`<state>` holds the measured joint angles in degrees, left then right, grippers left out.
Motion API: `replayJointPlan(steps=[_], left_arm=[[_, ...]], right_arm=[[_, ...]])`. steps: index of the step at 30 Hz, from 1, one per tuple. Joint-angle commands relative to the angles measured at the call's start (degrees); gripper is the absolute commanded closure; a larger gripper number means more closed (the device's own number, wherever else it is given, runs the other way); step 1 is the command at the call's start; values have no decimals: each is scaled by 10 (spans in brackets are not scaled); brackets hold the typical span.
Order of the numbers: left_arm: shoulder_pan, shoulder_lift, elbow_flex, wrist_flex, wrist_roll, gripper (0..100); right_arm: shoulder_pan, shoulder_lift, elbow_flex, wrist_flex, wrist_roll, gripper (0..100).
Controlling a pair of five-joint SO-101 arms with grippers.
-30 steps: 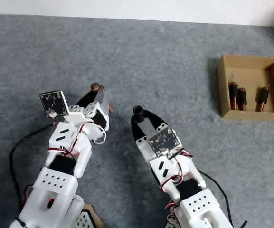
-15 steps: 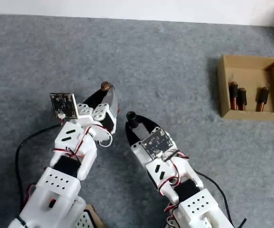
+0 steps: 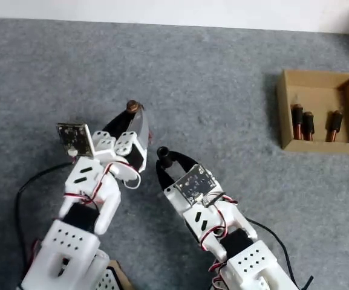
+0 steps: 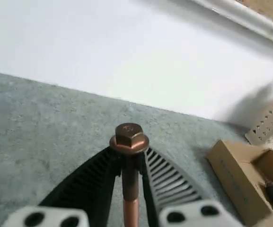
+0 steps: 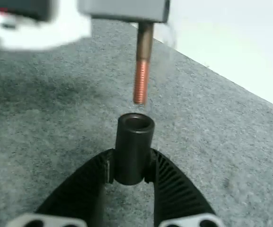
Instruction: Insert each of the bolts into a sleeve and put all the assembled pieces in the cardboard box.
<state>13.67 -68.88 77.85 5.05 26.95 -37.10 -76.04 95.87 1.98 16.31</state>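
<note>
Your left tool (image 3: 132, 115) is pinched tight on a copper bolt (image 4: 129, 138). The bolt's head sticks out past the tips, and its long thread end points toward the other arm. In the high view, your right tool (image 3: 164, 160) sits very near, at about 5 o'clock from the bolt head. It squeezes a black sleeve (image 5: 135, 142) that stands up with its hole open. The thread tip sits just short of that hole. It is nearly lined up, with a small gap. I think the bolt must slide straight along its own length. The sleeve looks dark, smooth and round. At about 3 o'clock, well apart, the cardboard box (image 3: 281, 109) holds finished pieces (image 3: 301, 122).
</note>
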Motion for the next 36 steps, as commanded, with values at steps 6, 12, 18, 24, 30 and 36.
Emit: replayJointPlan(steps=[6, 12, 18, 24, 30, 36], left_arm=[[31, -69, -48, 96, 24, 994], [69, -70, -46, 82, 4, 994], [71, -70, -48, 73, 4, 994], [70, -71, -51, 75, 4, 994], [34, -71, -71, 76, 4, 994], [48, -71, -77, 105, 4, 994]], right_arm=[[-7, -7, 72, 1, 8, 995], [-16, -7, 72, 12, 36, 995], [-16, -7, 72, 12, 37, 995], [-16, -7, 72, 13, 38, 995], [-17, -7, 72, 27, 40, 995], [-17, -7, 71, 28, 39, 995]])
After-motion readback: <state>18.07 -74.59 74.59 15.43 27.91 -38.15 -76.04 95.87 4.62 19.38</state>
